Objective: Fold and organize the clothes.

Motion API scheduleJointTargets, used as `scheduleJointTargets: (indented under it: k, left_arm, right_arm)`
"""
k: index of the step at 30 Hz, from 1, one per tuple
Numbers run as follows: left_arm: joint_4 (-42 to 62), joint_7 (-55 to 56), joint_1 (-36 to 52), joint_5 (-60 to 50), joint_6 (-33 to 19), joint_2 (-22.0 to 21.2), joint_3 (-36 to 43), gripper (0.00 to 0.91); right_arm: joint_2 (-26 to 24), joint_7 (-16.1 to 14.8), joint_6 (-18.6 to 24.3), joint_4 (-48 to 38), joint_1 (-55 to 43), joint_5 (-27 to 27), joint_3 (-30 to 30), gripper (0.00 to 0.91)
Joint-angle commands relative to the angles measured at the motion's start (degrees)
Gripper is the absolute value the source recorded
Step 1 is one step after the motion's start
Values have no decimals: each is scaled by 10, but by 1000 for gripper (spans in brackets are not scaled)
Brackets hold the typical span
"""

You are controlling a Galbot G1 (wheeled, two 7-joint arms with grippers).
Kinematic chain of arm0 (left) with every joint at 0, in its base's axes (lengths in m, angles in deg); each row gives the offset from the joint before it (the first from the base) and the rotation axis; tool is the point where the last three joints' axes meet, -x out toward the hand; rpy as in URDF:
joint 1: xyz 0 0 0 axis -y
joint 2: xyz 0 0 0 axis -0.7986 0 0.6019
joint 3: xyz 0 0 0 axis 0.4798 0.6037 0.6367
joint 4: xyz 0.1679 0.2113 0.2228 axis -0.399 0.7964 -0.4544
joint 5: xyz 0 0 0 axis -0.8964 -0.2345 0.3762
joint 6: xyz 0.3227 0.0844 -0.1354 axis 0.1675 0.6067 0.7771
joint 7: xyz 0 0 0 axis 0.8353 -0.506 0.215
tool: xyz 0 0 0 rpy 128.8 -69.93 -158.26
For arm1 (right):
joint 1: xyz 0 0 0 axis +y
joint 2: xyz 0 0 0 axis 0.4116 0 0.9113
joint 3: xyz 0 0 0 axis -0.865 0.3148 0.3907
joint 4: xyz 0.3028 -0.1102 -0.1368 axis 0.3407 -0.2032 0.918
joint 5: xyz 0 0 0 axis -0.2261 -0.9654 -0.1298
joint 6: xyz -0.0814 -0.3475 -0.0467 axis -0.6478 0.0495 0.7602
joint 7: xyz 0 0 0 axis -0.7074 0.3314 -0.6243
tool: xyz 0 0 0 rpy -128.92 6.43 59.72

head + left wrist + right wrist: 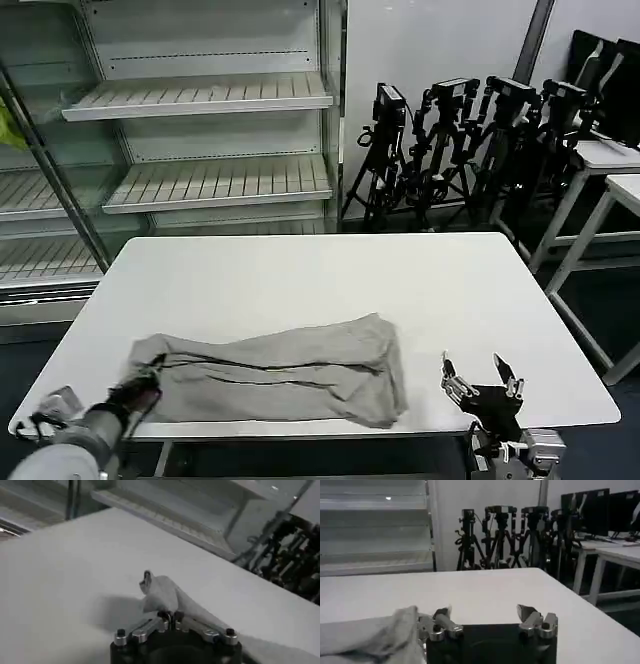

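left gripper [143, 385] clamped; right gripper [482, 378] agape

T-shirt [285, 380]: soft matt grey cloth, creased. Table [300, 280]: smooth white top, matt with slight sheen. Left gripper [170, 616] and right gripper [482, 376]: black matt bodies, bare metal fingers and bolts. Shelves [200, 95]: white slatted, painted-metal look.
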Motion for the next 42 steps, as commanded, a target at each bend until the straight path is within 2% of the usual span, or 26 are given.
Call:
scheduleJointTargets:
  k: [1, 4, 8, 13, 16, 21, 32, 42]
  left_arm:
    - [-35, 17, 3, 184, 2, 59, -71, 20]
    - [-84, 32, 7, 256, 2, 15, -20, 20]
    - [-117, 45, 18, 297, 1, -71, 57, 20]
    - [-138, 57, 20, 251, 0, -145, 171, 30]
    - [-106, 62, 64, 201, 0, -182, 234, 20]
    - [-58, 60, 82, 132, -1, -226, 291, 20]
    - [36, 57, 145, 48, -8, -273, 345, 20]
    - [82, 53, 179, 26, -20, -279, 358, 30]
  right_arm:
    - [4, 3, 9, -22, -10, 0, 5, 907]
    - [5, 3, 14, -34, -9, -2, 7, 907]
    - [4, 3, 22, -36, 2, -6, 7, 907]
    - [5, 1, 41, -15, 40, -18, 7, 907]
    - [1, 2, 38, -30, 16, -21, 18, 907]
    - [-8, 0, 46, -48, 10, -17, 22, 907]
    - [-24, 0, 53, -73, -11, 8, 16, 907]
    - [-24, 1, 52, -80, -18, 14, 16, 907]
